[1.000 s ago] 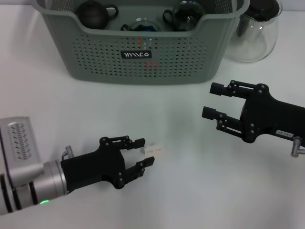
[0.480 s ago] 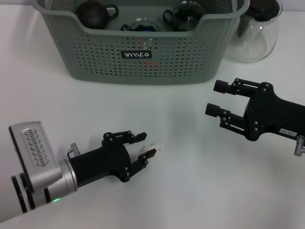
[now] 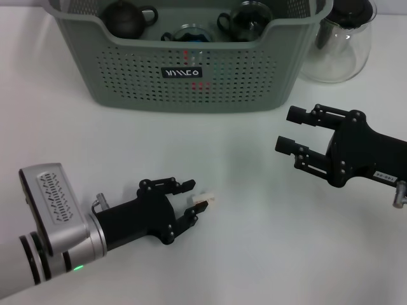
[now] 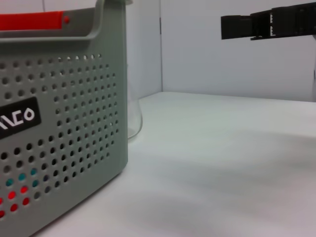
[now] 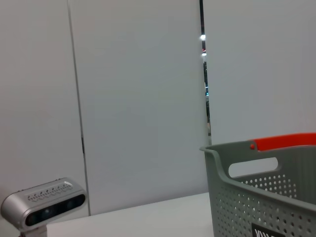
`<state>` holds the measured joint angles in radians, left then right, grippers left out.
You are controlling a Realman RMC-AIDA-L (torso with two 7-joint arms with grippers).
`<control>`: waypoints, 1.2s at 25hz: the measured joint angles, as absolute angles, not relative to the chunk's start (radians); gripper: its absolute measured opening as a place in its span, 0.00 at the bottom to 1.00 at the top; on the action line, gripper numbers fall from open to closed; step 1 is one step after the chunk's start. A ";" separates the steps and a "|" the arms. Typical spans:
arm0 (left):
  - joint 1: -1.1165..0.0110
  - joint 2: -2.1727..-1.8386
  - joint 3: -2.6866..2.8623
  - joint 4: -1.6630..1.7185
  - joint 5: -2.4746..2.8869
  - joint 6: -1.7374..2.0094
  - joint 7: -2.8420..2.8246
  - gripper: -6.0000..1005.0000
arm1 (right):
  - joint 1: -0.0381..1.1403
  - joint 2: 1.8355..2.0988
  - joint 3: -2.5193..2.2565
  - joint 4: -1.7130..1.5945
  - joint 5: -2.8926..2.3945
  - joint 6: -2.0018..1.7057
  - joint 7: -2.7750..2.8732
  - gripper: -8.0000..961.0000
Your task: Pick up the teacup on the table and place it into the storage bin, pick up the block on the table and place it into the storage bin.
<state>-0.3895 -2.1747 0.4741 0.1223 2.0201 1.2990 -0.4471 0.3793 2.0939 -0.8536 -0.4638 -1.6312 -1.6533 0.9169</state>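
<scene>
Head view: the left pincer (image 3: 194,201) is seen low over the white tabletop (image 3: 241,254) at the near left, its black fingers narrowed around the small pale block (image 3: 203,201), which lies on the surface by the lower fingertip, not yet gripped. The right pincer (image 3: 291,130) is held at the right, above the tabletop and well apart from the block, with its two fingers spread wide and nothing between them. The storage bin (image 3: 191,70), grey-green with perforated sides and a black label in white lettering, is placed at the far centre. Inside it a dark teapot (image 3: 127,17) is seen at the left, a dark glass teacup (image 3: 248,19) at the right, and a further dark vessel between them. A clear glass pitcher (image 3: 340,41) with a black lid is placed just beside the bin's right end. Left wrist view: the perforated bin wall (image 4: 64,123) is shown close up, with red and teal objects visible through its holes, the base of the pitcher (image 4: 134,121) just beyond its corner, and the fingers of the right pincer (image 4: 247,26) farther off. Right wrist view: the bin's handle cut-out (image 5: 252,167) and the housing on the left arm (image 5: 43,203) are shown.
</scene>
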 joint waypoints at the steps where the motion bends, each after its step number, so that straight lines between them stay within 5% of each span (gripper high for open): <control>1: -0.390 -2.175 0.474 0.118 2.020 1.297 -0.441 0.41 | 0.378 2.094 -0.853 -0.463 -1.631 -1.653 0.917 0.59; 8: -0.404 -2.175 0.474 0.083 2.020 1.257 -0.413 0.41 | 0.372 2.094 -0.852 -0.463 -1.630 -1.650 0.917 0.59; 30: -0.388 -2.166 0.451 0.111 2.010 1.343 -0.536 0.15 | 0.368 2.092 -0.828 -0.453 -1.637 -1.653 0.917 0.60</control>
